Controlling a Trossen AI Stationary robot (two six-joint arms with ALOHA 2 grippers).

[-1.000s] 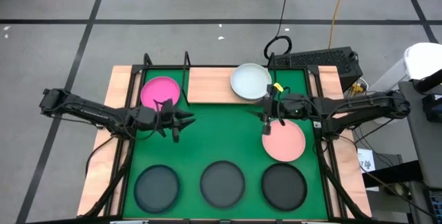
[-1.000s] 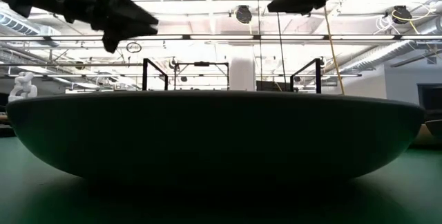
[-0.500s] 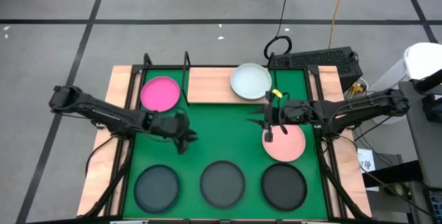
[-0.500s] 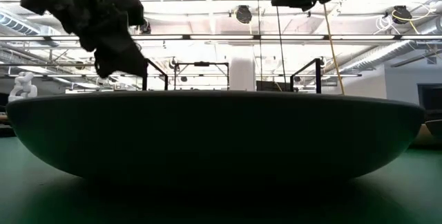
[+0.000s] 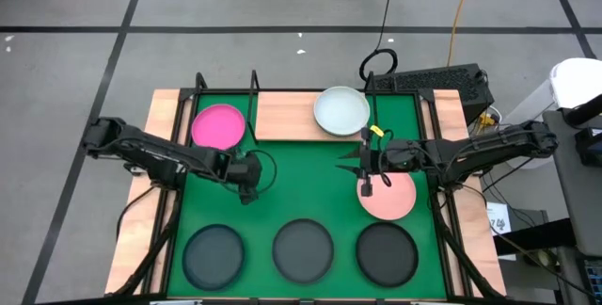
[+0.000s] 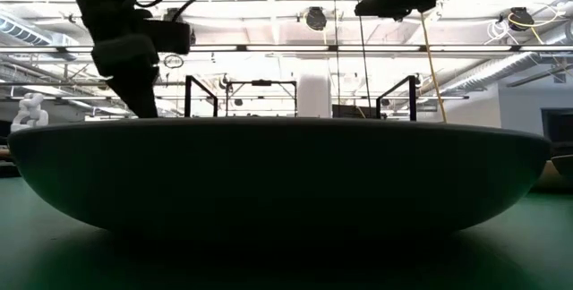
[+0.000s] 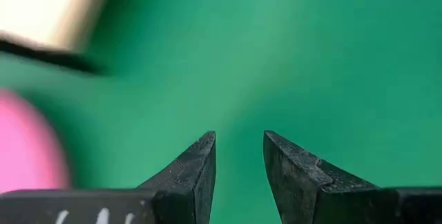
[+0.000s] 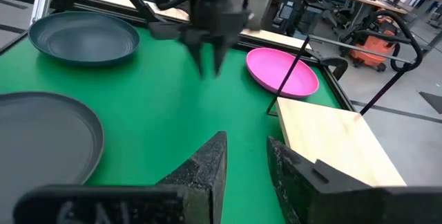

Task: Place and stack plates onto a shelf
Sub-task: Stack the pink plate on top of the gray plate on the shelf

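Note:
A hot pink plate (image 5: 218,126) lies on the mat just left of the light-wood shelf (image 5: 284,117), and a pale plate (image 5: 340,110) lies on its right part. A salmon plate (image 5: 389,196) and three dark plates (image 5: 303,247) lie flat on the green mat. My left gripper (image 5: 248,190) hangs over bare mat near the pink plate, pointing down, narrowly open (image 7: 239,144) and empty. My right gripper (image 5: 346,160) hovers level beside the salmon plate's far-left rim, pointing toward the table's left, narrowly open (image 8: 246,151) and empty.
Black upright frame posts (image 5: 254,84) stand at the shelf's ends. A dark plate (image 6: 286,174) fills the foreground of the low view. Bare green mat (image 5: 301,178) lies between the two grippers. A cable and a keyboard (image 5: 433,81) lie beyond the far right corner.
My left gripper has drawn away from the pink plate toward the near edge and tipped from pointing level to the right to pointing down at the mat. My right gripper has drifted slightly toward the near edge. No plate has moved.

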